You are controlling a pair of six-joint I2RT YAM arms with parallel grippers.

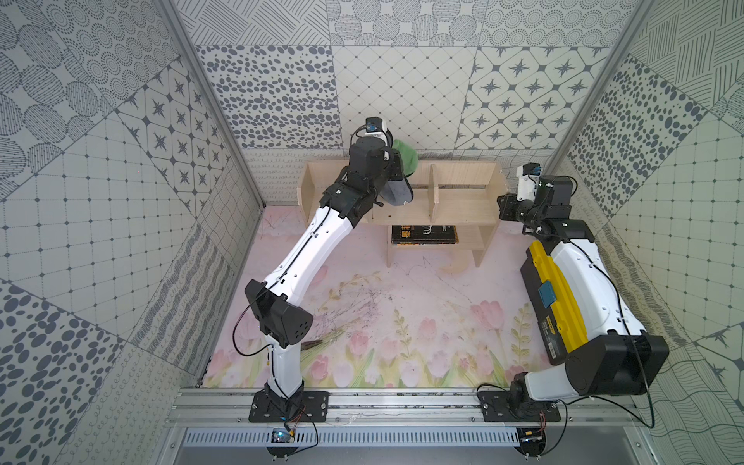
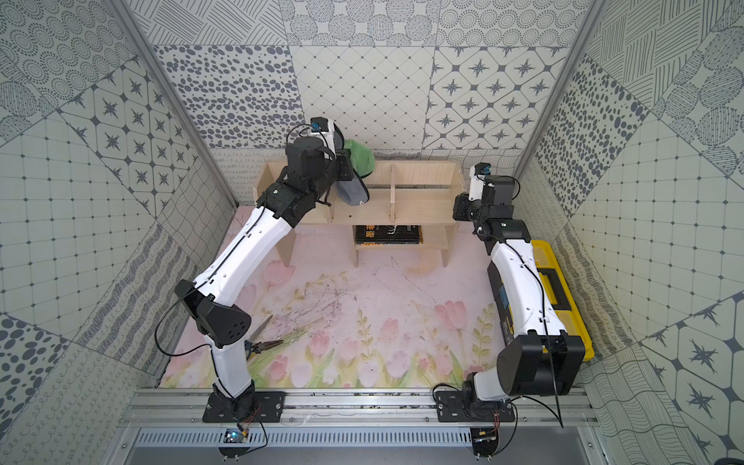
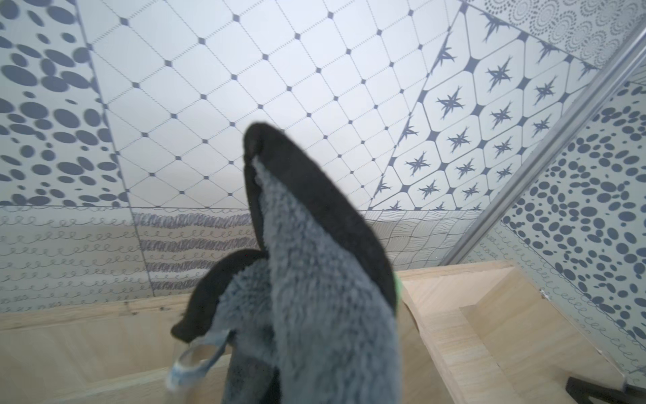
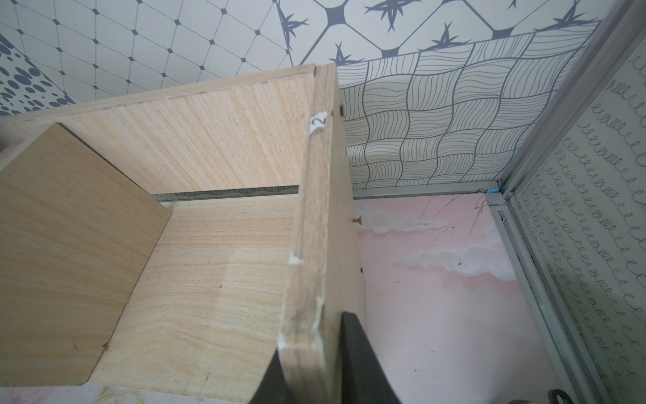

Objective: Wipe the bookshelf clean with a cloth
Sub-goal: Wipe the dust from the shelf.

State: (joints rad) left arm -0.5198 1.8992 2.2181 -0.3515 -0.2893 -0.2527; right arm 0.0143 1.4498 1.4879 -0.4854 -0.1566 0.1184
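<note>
The pale-wood bookshelf (image 1: 463, 201) (image 2: 422, 205) stands against the back wall in both top views. My left gripper (image 1: 393, 172) hovers over its top tier, near the left divider, shut on the cloth (image 1: 404, 159) (image 2: 360, 159). The cloth's green face bulges upward and its grey face hangs toward the shelf board. In the left wrist view the grey cloth (image 3: 314, 280) with its dark edging and small tag hides the fingers. My right gripper (image 4: 309, 377) is shut on the front edge of the bookshelf's right side panel (image 4: 314, 227), a black finger (image 4: 360, 367) on each face.
A dark book (image 1: 424, 234) lies on the lower shelf. A yellow-and-black toolbox (image 1: 551, 298) sits at the right under my right arm. Pliers (image 2: 261, 344) lie on the floral mat (image 1: 402, 322) near my left arm's base. Patterned walls close in on three sides.
</note>
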